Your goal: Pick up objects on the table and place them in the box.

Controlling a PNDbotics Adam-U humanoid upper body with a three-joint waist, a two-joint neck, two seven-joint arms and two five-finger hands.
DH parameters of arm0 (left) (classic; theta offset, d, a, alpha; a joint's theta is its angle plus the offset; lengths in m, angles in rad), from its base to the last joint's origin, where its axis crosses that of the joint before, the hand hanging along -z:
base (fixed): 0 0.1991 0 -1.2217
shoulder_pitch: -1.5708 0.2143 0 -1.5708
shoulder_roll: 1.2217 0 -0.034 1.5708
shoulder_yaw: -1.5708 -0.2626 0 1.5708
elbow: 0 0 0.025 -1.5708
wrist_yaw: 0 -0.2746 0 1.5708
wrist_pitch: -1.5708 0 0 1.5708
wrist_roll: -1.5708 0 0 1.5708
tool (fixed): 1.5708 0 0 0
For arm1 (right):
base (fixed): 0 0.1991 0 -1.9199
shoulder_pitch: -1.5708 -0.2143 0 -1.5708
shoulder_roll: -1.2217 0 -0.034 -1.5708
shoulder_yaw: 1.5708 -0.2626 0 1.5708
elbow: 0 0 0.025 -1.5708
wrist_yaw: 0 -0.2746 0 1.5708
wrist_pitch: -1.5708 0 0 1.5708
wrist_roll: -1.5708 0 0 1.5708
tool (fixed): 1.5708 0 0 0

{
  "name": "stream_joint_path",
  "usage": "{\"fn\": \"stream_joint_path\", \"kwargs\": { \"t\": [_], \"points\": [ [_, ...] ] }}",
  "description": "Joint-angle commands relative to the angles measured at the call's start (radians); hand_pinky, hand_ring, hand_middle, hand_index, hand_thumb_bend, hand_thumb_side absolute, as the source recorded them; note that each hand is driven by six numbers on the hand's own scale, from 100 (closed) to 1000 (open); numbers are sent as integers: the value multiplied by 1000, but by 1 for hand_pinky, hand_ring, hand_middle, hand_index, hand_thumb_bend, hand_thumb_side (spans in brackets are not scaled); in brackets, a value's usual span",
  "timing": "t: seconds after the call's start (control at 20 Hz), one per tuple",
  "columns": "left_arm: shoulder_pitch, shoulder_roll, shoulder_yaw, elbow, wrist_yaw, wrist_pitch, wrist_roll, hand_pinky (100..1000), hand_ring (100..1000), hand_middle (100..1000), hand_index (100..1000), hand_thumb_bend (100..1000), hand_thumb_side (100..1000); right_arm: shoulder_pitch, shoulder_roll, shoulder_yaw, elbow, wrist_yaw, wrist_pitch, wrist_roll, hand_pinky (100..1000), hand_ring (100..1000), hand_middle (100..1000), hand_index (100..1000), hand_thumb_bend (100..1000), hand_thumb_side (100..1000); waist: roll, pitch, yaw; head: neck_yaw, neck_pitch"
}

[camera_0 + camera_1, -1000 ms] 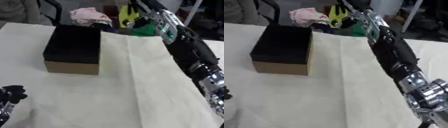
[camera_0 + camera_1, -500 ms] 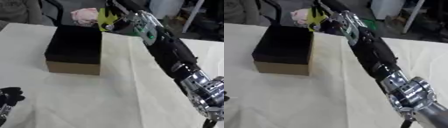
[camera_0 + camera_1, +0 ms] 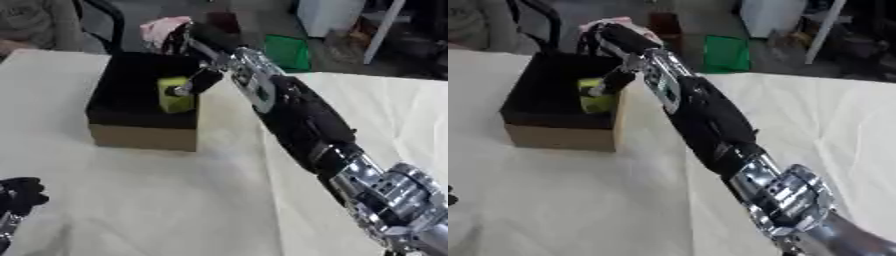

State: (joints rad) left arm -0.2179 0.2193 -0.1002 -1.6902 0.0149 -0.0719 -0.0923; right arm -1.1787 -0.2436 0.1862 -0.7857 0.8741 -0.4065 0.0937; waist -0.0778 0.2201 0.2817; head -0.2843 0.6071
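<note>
The left hand (image 3: 19,196) rests idle at the lower left corner of the left eye view, fingers curled and holding nothing; the right eye view shows only a dark sliver of it at the edge. The box (image 3: 144,137), black inside with a brown cardboard wall, stands on the cream-covered counter (image 3: 175,200). A second ago the right arm reached past the box toward the far edge; now it stretches across the counter with the right hand (image 3: 199,82) over the box's open top, fingers pinching a yellow-green block (image 3: 176,95) that sits inside the opening near its right wall. A pink cloth (image 3: 605,27) lies beyond the box, and a green thing (image 3: 287,51) on the floor further right. No writing is legible anywhere.
</note>
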Motion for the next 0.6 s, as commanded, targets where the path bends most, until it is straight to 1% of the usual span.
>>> {"fn": "stream_joint_path", "kwargs": {
  "t": [0.05,0.2,0.25,0.3,0.35,0.4,0.5,0.55,0.6],
  "points": [
    [-9,7,2,-16,6,-1,-2,682,575,566,680,542,617,-14,-10,-2,5,9,-8,12,703,794,727,850,686,308,13,-16,-5,0,3],
    [-4,6,5,-15,6,-1,1,682,575,566,680,543,617,-5,-21,-8,-1,-14,-11,14,702,800,743,862,691,285,16,-18,-19,7,7],
    [-2,6,7,-15,5,-1,2,682,575,566,680,542,617,-1,-27,-11,-8,-29,-12,10,696,799,741,864,625,305,18,-19,-26,11,9],
    [-1,5,8,-15,5,-1,4,682,575,566,680,543,616,4,-34,-14,-18,-46,-12,6,696,799,738,864,686,259,19,-20,-33,15,11],
    [2,6,10,-15,5,-1,5,682,575,566,680,543,616,9,-43,-16,-32,-62,-13,1,689,797,731,866,678,227,20,-22,-42,20,14],
    [4,5,12,-14,5,-1,7,682,575,566,680,543,615,15,-53,-18,-49,-79,-12,-5,687,797,728,866,674,215,22,-24,-51,25,16],
    [9,5,16,-13,4,-1,11,682,575,566,680,543,615,29,-74,-18,-91,-113,-6,-17,681,795,722,868,641,195,26,-28,-74,37,24],
    [12,5,17,-13,4,-1,12,682,575,566,680,543,615,37,-84,-21,-112,-130,1,-24,672,792,711,869,587,182,28,-31,-87,44,29],
    [15,5,20,-12,4,-1,15,682,575,566,680,543,615,48,-93,-25,-135,-146,10,-34,669,792,710,870,569,178,31,-33,-101,53,35]
  ]
}}
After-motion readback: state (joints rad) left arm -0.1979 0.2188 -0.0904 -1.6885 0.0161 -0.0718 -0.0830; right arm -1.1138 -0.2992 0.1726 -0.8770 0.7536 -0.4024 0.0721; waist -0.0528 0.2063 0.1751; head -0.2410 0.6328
